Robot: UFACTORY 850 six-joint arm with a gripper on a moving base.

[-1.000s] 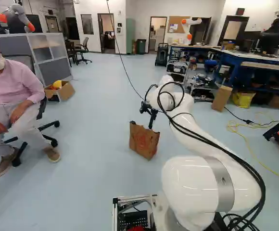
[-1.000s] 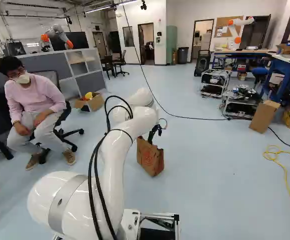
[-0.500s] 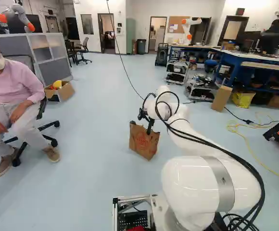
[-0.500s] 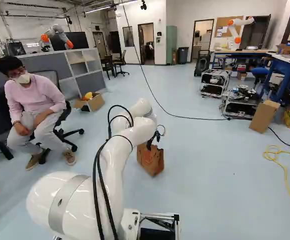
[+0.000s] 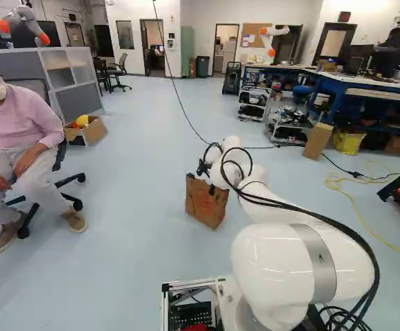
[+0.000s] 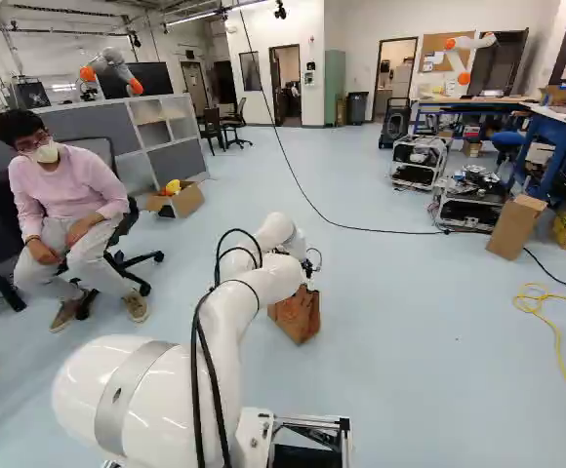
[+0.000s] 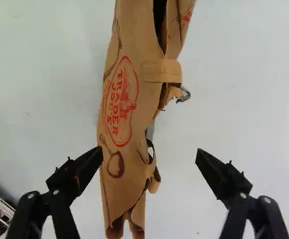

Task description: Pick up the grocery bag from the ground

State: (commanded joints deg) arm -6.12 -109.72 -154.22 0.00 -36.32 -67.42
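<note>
Currently, reaches ahead of the base with the arm (image 5: 255, 200) bent low over the bag (image 5: 205, 207). Keeps to the middle of the scene, fairly near. Holds the claw (image 5: 212, 187) spread wide, gripping nothing. In the wrist view, looks down along the claw at the bag, with part of it between the fingers (image 7: 84, 168) and the rest stretching on ahead of them. Has one finger just beside the printed side, too hard to tell whether touching, and the other apart from the bag, over the floor (image 5: 131, 207). As for the bag, stands on the floor, in brown paper with red print, pinched narrow at the top. Farther off, shows an open box (image 5: 96, 131) on the left, holding a yellow thing (image 5: 82, 121); an upright carton (image 5: 318, 141) on the right, near a yellow cord (image 6: 558, 346); and, at the far right, a cluttered surface (image 5: 372, 82).
</note>
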